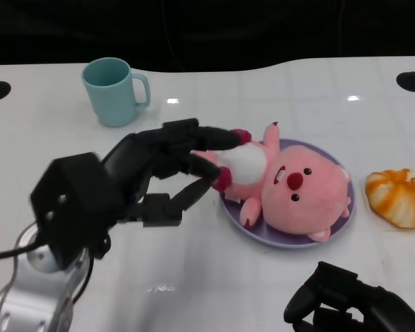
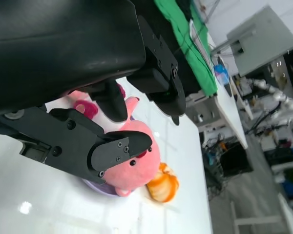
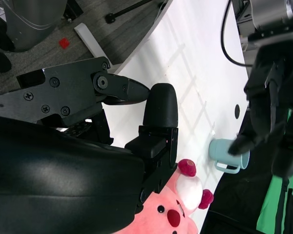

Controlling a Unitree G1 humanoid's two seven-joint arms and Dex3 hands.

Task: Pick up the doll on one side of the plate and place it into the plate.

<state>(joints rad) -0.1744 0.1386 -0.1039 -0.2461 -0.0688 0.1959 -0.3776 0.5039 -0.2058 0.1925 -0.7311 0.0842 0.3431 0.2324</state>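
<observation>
Looking down from the head view, we are seeing the doll [image 1: 283, 187] lying in the plate [image 1: 229, 210], with its big head on the near right part and its feet sticking out over the far left rim. Our left hand [image 1: 167, 169] is above the doll's tummy and feet with its fingers [image 1: 211, 138], which are only partly spread. They are not pinching it. If they snag the soft fur while we are pulling away, we think the doll may get dragged off the plate. The cup [image 1: 114, 90] is standing far left, and the bun [image 1: 400, 196] is sitting right of the plate.

In the left wrist view, the doll [image 2: 132, 161] is looking pink, round and fluffy, with a white tummy, a red nose and dark pink paws. The fingers are hanging apart over it.

In the right wrist view, our right hand [image 3: 136, 126] is holding nothing, its fingers closed together, near us and away from the doll [image 3: 178, 204].
</observation>
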